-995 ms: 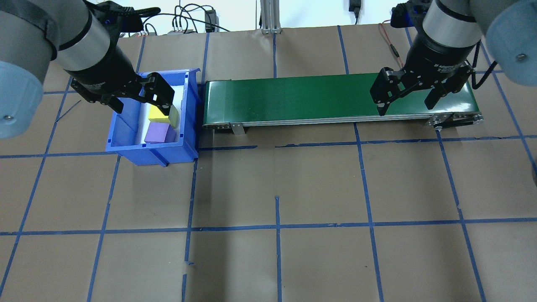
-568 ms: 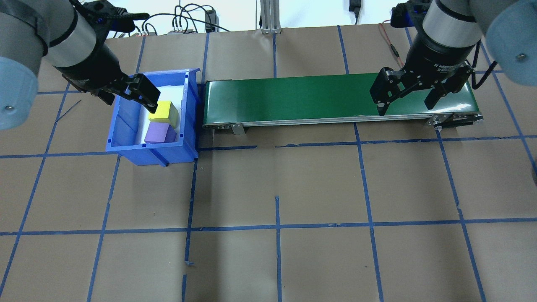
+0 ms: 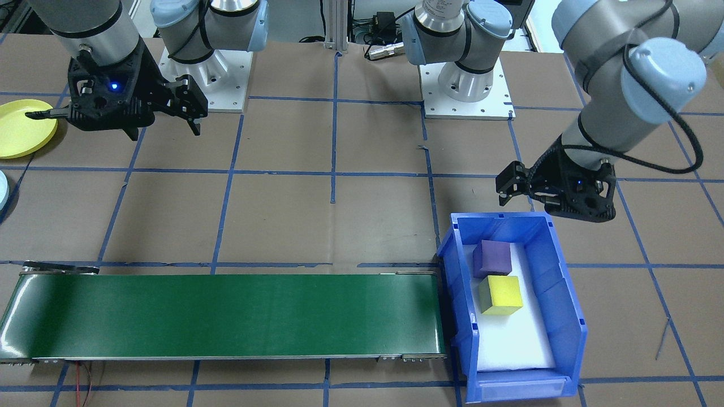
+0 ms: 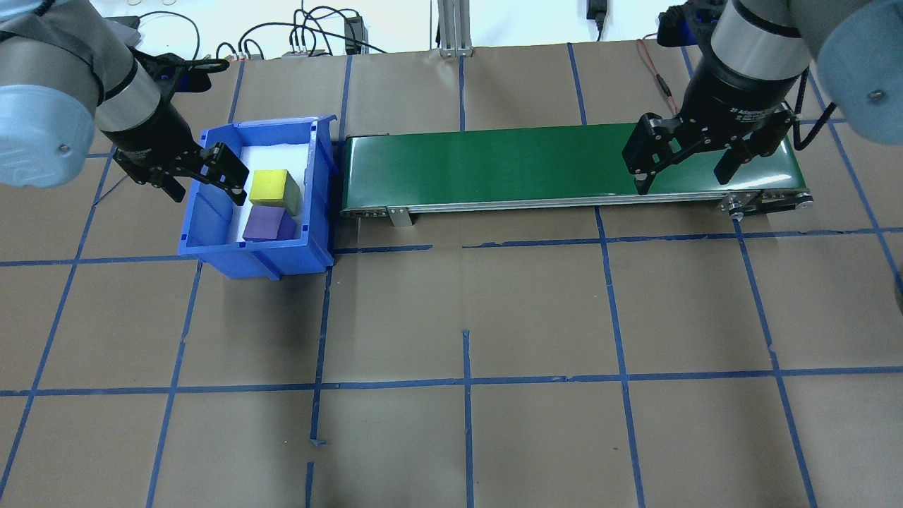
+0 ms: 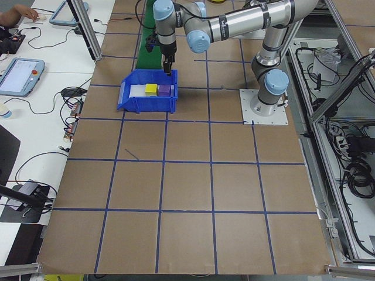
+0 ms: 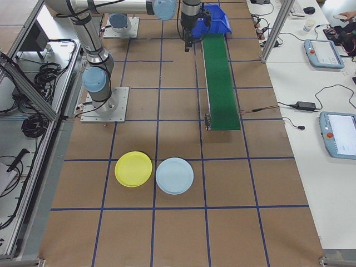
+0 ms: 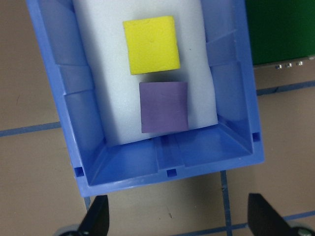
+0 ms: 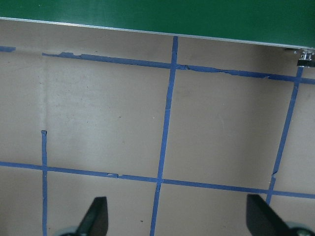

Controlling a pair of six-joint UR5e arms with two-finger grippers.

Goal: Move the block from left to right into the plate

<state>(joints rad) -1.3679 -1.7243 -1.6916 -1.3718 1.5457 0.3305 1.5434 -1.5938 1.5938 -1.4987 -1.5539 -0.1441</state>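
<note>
Blocks: two, yellow block (image 4: 267, 188) and purple block (image 4: 264, 224), in blue bin (image 4: 211, 240) | yellow plate (image 3: 17, 135) cut off at front view's edge | left gripper (image 4: 201, 175) spread, empty | right gripper (image 4: 688, 159) spread, empty

Two blocks (image 4: 267, 189) (image 4: 263, 224) are being held in a bin (image 4: 211, 243), side by side, one nearer the robot. A conveyor (image 4: 494, 166) is lying just beside the bin, toward the robot's right. Two plates (image 6: 133, 169) (image 6: 174, 176) are sitting slightly apart, well beyond the conveyor's right end.
</note>
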